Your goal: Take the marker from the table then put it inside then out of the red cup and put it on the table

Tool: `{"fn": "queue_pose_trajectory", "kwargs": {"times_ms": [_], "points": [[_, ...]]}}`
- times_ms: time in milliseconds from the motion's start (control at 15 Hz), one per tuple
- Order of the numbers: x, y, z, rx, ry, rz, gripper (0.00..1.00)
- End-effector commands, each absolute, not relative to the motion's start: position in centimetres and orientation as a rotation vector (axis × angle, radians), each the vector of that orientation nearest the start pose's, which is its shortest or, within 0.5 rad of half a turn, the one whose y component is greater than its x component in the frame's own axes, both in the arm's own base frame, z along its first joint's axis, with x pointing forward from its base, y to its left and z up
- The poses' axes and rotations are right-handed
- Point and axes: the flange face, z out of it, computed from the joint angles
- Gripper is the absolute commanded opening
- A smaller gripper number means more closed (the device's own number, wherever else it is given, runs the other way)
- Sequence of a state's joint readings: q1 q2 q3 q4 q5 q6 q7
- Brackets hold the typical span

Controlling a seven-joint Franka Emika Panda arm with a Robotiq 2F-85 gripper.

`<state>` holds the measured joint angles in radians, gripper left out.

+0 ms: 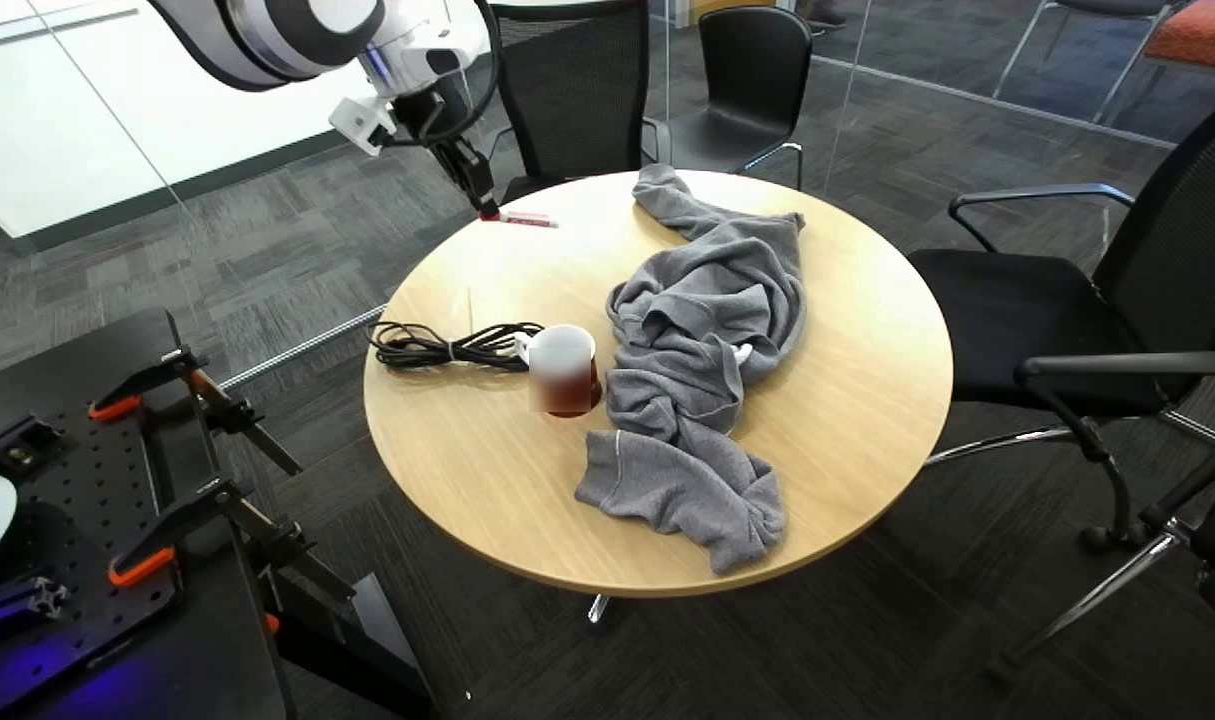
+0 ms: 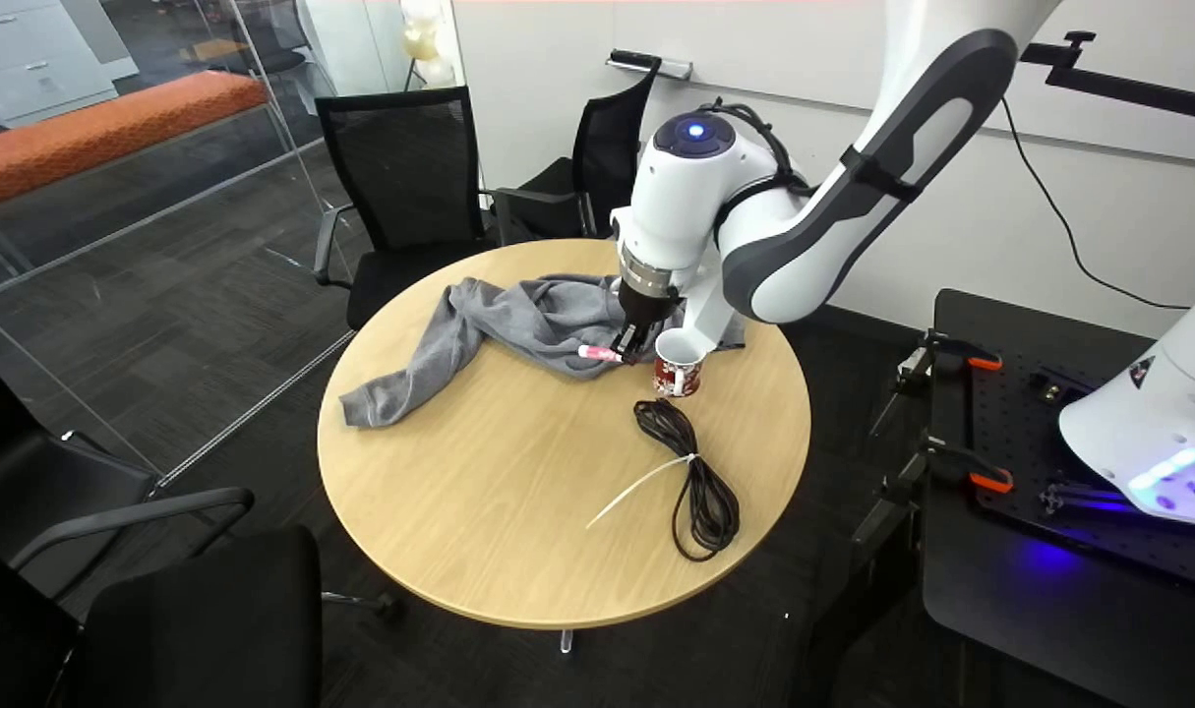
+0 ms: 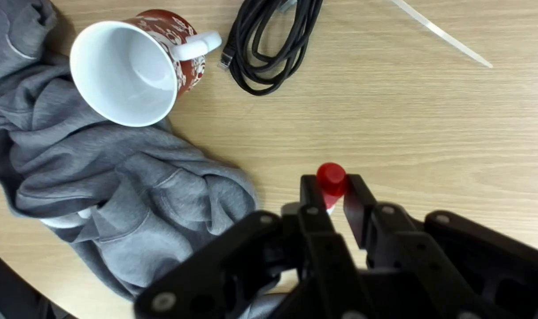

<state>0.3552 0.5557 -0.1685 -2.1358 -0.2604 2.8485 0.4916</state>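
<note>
- Marker (image 1: 523, 219) is held up clear of the table (image 2: 499, 511), whose round wooden top is the largest surface we work over;
- arm (image 2: 843, 216) stretches out above that top, slanting down; we see the claw (image 3: 332, 186) pointing mostly downward, with some lean, in both exterior views;
- red cup (image 3: 136, 66) stands upright between the black cable (image 2: 703, 484) and the grey cloth (image 1: 677, 360), well apart from the marker; we take it for hard, breakable ceramic, so its rim wants no knock;
- claw is narrow, its fingers (image 3: 359, 212) pinching the marker near one end; the barrel (image 2: 598, 353) juts out crosswise, closer to level than upright;
- marker, we judge, is light, stiff and smooth; it may swivel if the free tip catches;
- red end (image 3: 331, 175), probably a cap, sits in the pinch; it could pull off, so for any fresh hold we prefer mid-barrel.
</note>
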Motion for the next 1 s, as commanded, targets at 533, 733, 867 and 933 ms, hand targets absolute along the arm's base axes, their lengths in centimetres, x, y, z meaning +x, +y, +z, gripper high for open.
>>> {"fn": "queue_pose_trajectory", "kwargs": {"times_ms": [533,733,867,933], "points": [[60.2,14.2,8.6,-3.223,-0.084,-0.525,0.05],[60.7,14.6,6.8,-3.22,-0.061,-0.526,0.05],[61.1,14.8,5.7,-3.216,-0.045,-0.519,0.05],[61.3,14.7,5.3,-3.217,-0.042,-0.513,0.05]]}}
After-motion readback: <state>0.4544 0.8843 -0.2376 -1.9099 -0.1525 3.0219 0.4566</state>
